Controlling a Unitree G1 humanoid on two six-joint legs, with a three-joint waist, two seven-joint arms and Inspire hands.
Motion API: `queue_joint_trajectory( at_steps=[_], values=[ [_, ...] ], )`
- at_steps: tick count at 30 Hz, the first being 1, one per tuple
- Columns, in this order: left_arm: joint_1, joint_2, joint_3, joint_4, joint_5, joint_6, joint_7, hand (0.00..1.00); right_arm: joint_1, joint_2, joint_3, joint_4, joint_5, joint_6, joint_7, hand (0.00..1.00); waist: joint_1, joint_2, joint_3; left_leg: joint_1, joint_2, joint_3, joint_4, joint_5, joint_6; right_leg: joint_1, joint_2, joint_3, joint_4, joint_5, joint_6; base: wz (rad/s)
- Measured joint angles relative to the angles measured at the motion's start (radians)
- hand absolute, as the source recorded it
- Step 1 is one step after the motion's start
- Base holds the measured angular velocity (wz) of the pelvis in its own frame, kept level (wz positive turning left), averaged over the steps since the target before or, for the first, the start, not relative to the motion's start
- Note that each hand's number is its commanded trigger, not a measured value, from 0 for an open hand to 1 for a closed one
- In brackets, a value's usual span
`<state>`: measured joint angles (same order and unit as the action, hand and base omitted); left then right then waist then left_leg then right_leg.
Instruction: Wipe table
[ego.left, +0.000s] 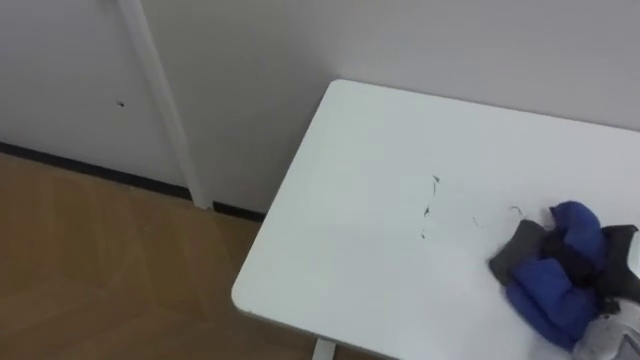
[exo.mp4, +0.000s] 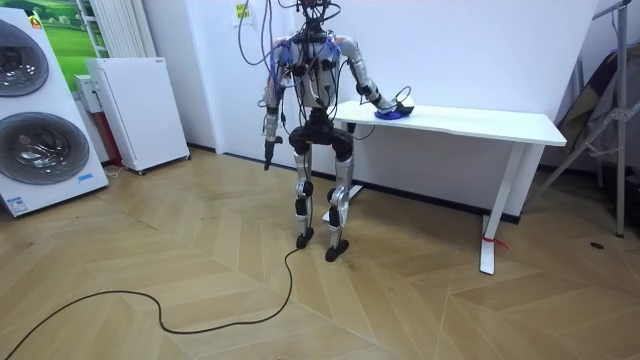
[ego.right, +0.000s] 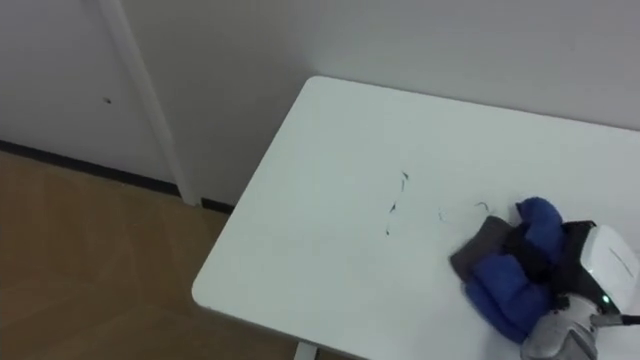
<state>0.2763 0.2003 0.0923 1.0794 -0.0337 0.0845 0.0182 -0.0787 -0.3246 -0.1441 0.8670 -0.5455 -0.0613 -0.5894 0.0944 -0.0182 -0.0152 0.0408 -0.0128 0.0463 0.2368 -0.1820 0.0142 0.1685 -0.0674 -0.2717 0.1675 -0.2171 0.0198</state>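
Right hand (ego.right: 598, 268) clamped on blue-grey cloth (ego.right: 500, 285), which lies on the tabletop (ego.right: 320, 170) just right of dark marks (ego.right: 393, 208). Left hand (exo.mp4: 267, 150) hangs away from marks; it is open.

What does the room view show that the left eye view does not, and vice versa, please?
The room view adds the robot standing at the long white table's end on the room view's left, its left hand hanging at its side, white front-loading washing machines and a low white cabinet. The left eye view adds thin dark scribble marks on the tabletop and a white pipe up the wall. Both share the table and the bunched blue and grey cloth gripped by the right hand.
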Motion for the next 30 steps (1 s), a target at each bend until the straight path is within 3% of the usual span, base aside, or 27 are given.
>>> queue_joint_trajectory(
  at_steps=[4,5,6,7,9,11,12,13,17,20,23,26,27,29,30],
  values=[
    [-0.019,-0.021,-0.001,0.003,0.006,0.029,-0.006,0.0,-0.003,0.031,0.096,-0.142,-0.145,0.108,0.044,1.0,0.052,0.003,0.0047,-0.008,0.008,0.003,-0.003,0.0,-0.004,-0.029,0.008,0.027,0.005,0.011,-0.012,-0.37],
    [-0.024,-0.023,-0.003,0.003,0.005,0.029,-0.006,0.0,-0.007,0.045,0.123,-0.163,-0.172,0.119,0.052,1.0,0.054,-0.002,0.0079,-0.013,0.008,-0.001,-0.006,-0.001,-0.004,-0.032,0.009,0.026,0.005,0.012,-0.013,-0.17],
    [-0.034,-0.023,-0.019,0.003,0.006,0.031,-0.006,0.0,-0.01,0.058,0.182,-0.237,-0.234,0.152,0.083,1.0,0.059,-0.001,0.0087,-0.016,0.008,-0.006,-0.01,0.0,-0.006,-0.033,0.012,0.025,0.005,0.014,-0.014,-0.14],
    [-0.044,-0.024,-0.031,0.018,0.006,0.03,-0.01,0.0,-0.017,0.066,0.248,-0.295,-0.277,0.17,0.121,1.0,0.087,-0.002,0.0107,-0.011,0.01,-0.003,-0.018,0.001,-0.007,-0.036,0.013,0.026,0.004,0.015,-0.016,-0.17],
    [-0.06,-0.023,-0.039,0.035,0.006,0.03,-0.01,0.0,-0.079,0.1,0.344,-0.306,-0.295,0.178,0.177,1.0,0.112,-0.005,0.0142,-0.011,0.014,-0.002,-0.018,-0.001,-0.011,-0.046,0.017,0.025,0.003,0.016,-0.017,-0.12],
    [-0.075,-0.024,-0.042,0.044,0.004,0.03,-0.013,0.0,-0.144,0.132,0.415,-0.313,-0.313,0.178,0.23,1.0,0.133,-0.013,0.0287,-0.011,0.015,-0.007,-0.021,0.0,-0.012,-0.048,0.018,0.02,0.001,0.016,-0.017,0.08],
    [-0.075,-0.024,-0.052,0.044,0.001,0.028,-0.013,0.0,-0.177,0.132,0.454,-0.313,-0.315,0.166,0.253,1.0,0.148,-0.014,0.0357,-0.013,0.014,-0.01,-0.026,0.0,-0.013,-0.049,0.018,0.017,-0.001,0.016,-0.017,0.15],
    [-0.07,-0.024,-0.062,0.044,0.002,0.028,-0.012,0.0,-0.199,0.133,0.478,-0.313,-0.315,0.16,0.271,1.0,0.162,-0.016,0.0355,-0.014,0.011,-0.019,-0.031,0.0,-0.013,-0.049,0.016,0.011,-0.001,0.016,-0.017,0.21],
    [-0.035,-0.024,-0.062,0.039,0.006,0.044,-0.013,0.0,-0.211,0.132,0.474,-0.308,-0.306,0.135,0.281,1.0,0.157,-0.016,0.0342,-0.018,0.001,-0.051,-0.034,0.0,-0.011,-0.039,0.007,-0.028,0.0,0.016,-0.016,0.32],
    [0.001,-0.02,-0.055,0.009,0.006,0.046,-0.025,0.0,-0.163,0.129,0.427,-0.283,-0.276,0.079,0.242,1.0,0.145,-0.017,0.0288,-0.013,-0.005,-0.065,-0.033,0.001,-0.01,-0.03,0.002,-0.034,-0.002,0.015,-0.016,0.16],
    [0.006,-0.02,-0.025,-0.011,0.037,0.045,-0.029,0.0,-0.098,0.124,0.351,-0.25,-0.26,0.007,0.151,1.0,0.099,-0.013,0.0257,-0.008,-0.017,-0.061,-0.035,0.002,-0.008,-0.014,-0.006,-0.028,-0.011,0.012,-0.009,0.21],
    [0.009,-0.009,0.027,-0.025,0.087,0.039,-0.025,0.0,-0.02,0.116,0.258,-0.238,-0.222,-0.026,0.088,1.0,0.062,-0.016,0.0191,0.006,-0.02,-0.039,-0.043,0.005,-0.004,0.007,-0.01,-0.028,-0.017,0.014,-0.004,0.16],
    [0.021,0.002,0.029,-0.04,0.094,0.038,-0.018,0.0,0.017,0.103,0.222,-0.226,-0.19,-0.037,0.055,1.0,0.046,-0.016,0.01,0.009,-0.02,-0.017,-0.043,0.005,-0.004,0.009,-0.012,-0.028,-0.016,0.015,-0.001,-0.12],
    [0.025,0.011,0.051,-0.041,0.095,0.037,-0.005,0.0,0.035,0.09,0.163,-0.171,-0.135,-0.067,0.023,1.0,0.034,-0.016,0.0075,0.027,-0.019,0.007,-0.046,0.005,-0.004,0.017,-0.015,-0.014,-0.018,0.016,0.0,-0.25],
    [0.025,0.014,0.076,-0.038,0.103,0.037,-0.003,0.0,0.04,0.089,0.112,-0.129,-0.117,-0.081,0.008,1.0,0.01,-0.017,0.0064,0.036,-0.021,0.008,-0.047,0.005,-0.004,0.027,-0.017,-0.006,-0.018,0.016,0.001,-0.13]
  ],
)
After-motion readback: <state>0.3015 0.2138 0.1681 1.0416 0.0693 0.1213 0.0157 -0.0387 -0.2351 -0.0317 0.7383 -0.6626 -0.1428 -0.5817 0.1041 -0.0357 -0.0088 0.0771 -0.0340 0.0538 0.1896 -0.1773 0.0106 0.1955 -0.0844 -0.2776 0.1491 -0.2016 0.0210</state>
